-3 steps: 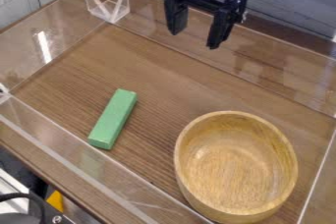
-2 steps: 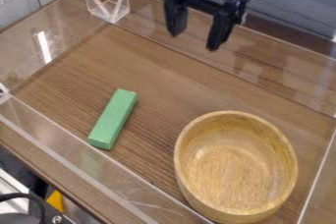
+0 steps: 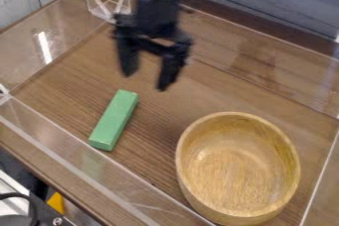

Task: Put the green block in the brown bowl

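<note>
On the brown tabletop point(image 3: 66, 83), displaying a plain, elongated, flat-faced green block point(image 3: 114, 120) near the round tan bowl point(image 3: 239, 170) and presenting the black gripper point(image 3: 147, 66) with jaws apart.

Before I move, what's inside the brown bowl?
Nothing shows inside the brown bowl; its bare wooden floor is visible. The green block lies outside it, on the table. What's beneath the bowl is hidden.

This looks like a robotics lab or workshop, though the view is too tight to tell which. A black robot arm point(image 3: 157, 12) works over a brown wood-grained tabletop point(image 3: 159, 111) with a clear, shiny strip point(image 3: 59, 136) along its side. Black cables point(image 3: 16, 208) and a yellow-orange piece point(image 3: 55, 202) crowd the lower left corner, beyond the edge.
</note>
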Controlling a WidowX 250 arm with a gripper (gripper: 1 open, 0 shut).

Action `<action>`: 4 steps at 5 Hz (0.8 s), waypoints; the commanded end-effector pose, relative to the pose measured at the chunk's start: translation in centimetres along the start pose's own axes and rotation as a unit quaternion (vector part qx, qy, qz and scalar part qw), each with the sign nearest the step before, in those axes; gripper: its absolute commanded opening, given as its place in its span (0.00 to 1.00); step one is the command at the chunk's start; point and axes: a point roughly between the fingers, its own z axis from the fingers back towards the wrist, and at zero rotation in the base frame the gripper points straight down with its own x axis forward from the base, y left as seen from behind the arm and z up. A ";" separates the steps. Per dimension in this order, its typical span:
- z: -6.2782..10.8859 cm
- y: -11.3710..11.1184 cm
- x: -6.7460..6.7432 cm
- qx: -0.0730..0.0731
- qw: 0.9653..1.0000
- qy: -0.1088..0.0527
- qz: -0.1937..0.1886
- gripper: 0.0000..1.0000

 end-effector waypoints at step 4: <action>-4.2 4.0 -2.3 0.003 0.997 -0.083 0.003 1.00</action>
